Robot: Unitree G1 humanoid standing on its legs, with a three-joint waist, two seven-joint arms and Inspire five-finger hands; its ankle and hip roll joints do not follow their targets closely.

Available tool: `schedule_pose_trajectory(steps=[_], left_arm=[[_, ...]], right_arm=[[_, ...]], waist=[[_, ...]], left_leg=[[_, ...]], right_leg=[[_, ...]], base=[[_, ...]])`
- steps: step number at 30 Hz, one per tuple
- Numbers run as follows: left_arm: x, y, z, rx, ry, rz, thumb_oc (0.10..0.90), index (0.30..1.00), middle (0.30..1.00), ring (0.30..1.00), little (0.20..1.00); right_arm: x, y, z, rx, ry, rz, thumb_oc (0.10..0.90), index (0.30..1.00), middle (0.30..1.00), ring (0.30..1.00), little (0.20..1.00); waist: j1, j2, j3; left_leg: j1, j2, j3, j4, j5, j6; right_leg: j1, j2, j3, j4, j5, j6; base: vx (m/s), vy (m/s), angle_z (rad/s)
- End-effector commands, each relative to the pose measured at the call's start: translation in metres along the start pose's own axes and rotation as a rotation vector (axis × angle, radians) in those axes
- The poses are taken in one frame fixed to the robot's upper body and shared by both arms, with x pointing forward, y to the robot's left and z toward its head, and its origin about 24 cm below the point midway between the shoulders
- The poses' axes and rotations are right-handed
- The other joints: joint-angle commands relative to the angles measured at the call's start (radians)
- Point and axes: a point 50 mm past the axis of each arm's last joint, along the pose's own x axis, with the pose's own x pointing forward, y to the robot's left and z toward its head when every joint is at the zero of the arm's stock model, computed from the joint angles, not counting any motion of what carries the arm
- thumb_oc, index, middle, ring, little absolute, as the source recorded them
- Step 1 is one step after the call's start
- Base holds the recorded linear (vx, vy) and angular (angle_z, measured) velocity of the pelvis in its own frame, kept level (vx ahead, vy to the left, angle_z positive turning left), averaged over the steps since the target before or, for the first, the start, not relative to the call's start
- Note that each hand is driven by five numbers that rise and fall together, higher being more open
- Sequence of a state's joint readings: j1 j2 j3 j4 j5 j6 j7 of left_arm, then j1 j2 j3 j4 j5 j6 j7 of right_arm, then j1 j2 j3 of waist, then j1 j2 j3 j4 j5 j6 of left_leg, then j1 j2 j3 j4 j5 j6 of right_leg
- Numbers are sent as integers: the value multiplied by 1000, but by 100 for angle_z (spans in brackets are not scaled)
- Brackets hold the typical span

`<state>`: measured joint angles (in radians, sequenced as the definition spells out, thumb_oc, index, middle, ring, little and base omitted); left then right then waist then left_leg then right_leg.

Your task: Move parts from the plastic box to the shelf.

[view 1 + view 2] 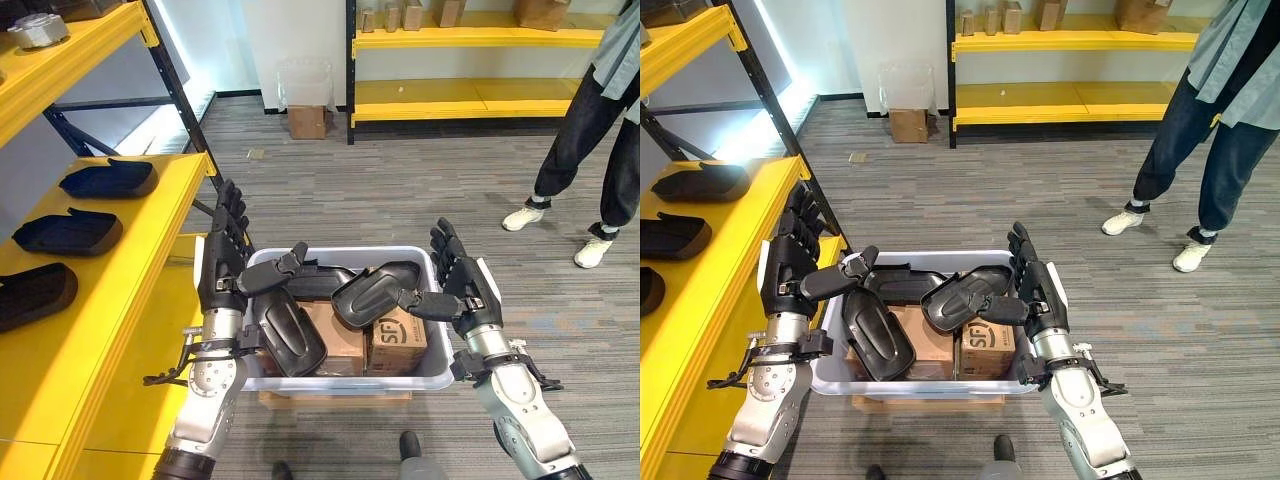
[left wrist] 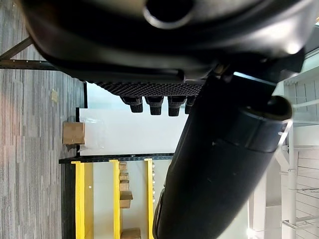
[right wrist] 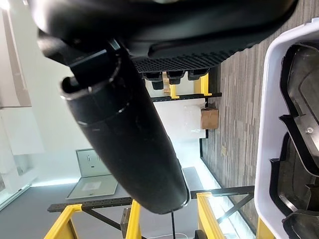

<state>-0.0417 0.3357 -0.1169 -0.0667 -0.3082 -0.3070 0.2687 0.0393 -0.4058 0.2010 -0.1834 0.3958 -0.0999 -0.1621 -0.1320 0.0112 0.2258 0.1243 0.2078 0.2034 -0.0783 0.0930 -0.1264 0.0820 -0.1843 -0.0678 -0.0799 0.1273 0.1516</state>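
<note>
Shelf (image 1: pixel 150 215): three black parts (image 1: pixel 108 179) placed. Plastic box (image 1: pixel 440 372): several remaining parts (image 1: pixel 290 330) on cartons. My left hand (image 1: pixel 225 255) and right hand (image 1: pixel 458 280): fingers straight, empty, flanking the box.

A cardboard box (image 1: pixel 398 340) inside the plastic box (image 1: pixel 455 355) carries large dark printed letters on its side, partly hidden by a black part (image 1: pixel 375 292); nothing else bears legible print.
</note>
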Motion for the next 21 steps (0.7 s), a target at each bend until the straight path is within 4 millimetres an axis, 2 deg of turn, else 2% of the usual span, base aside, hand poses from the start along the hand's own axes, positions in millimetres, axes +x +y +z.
schedule_pose_trajectory(steps=[1,2,3,6,10,21], left_arm=[[19,-1,43,4,-238,-55,900,1000,1000,1000,1000],[19,-1,44,5,-239,-54,900,1000,1000,1000,1000],[17,-18,19,-29,-60,-287,900,1000,1000,1000,1000],[15,-14,19,-24,-60,-253,900,1000,1000,1000,1000],[16,-12,17,-19,-53,-229,900,1000,1000,1000,1000],[18,-8,16,21,-61,-201,900,1000,1000,1000,1000]], right_arm=[[13,-3,47,43,-275,-45,900,1000,1000,1000,1000],[13,-3,47,42,-277,-52,900,1000,1000,1000,1000],[26,4,43,30,-305,187,900,1000,1000,1000,1000],[26,6,42,40,-299,216,900,1000,1000,1000,1000],[26,6,42,52,-278,219,900,1000,1000,1000,1000],[26,9,41,22,-270,237,900,1000,1000,1000,1000]], waist=[[6,-2,-52],[5,-2,-53],[76,-33,-117],[85,-30,-117],[72,-26,-118],[69,-24,-126]], left_leg=[[1,23,5,43,-80,12],[2,23,6,41,-80,12],[47,-20,90,-9,-102,39],[43,-28,36,-9,-107,41],[36,-13,47,-9,-96,31],[40,0,51,-9,-95,20]], right_leg=[[23,25,-28,137,-194,-54],[22,24,-28,135,-193,-54],[14,12,-207,-7,-69,-5],[11,25,-166,-7,-73,-9],[14,28,-169,-7,-79,-12],[22,20,-161,-7,-87,-7]], base=[[0,0,0],[0,0,0],[0,0,0],[23,-2,-10],[-6,23,-10],[7,15,-2]])
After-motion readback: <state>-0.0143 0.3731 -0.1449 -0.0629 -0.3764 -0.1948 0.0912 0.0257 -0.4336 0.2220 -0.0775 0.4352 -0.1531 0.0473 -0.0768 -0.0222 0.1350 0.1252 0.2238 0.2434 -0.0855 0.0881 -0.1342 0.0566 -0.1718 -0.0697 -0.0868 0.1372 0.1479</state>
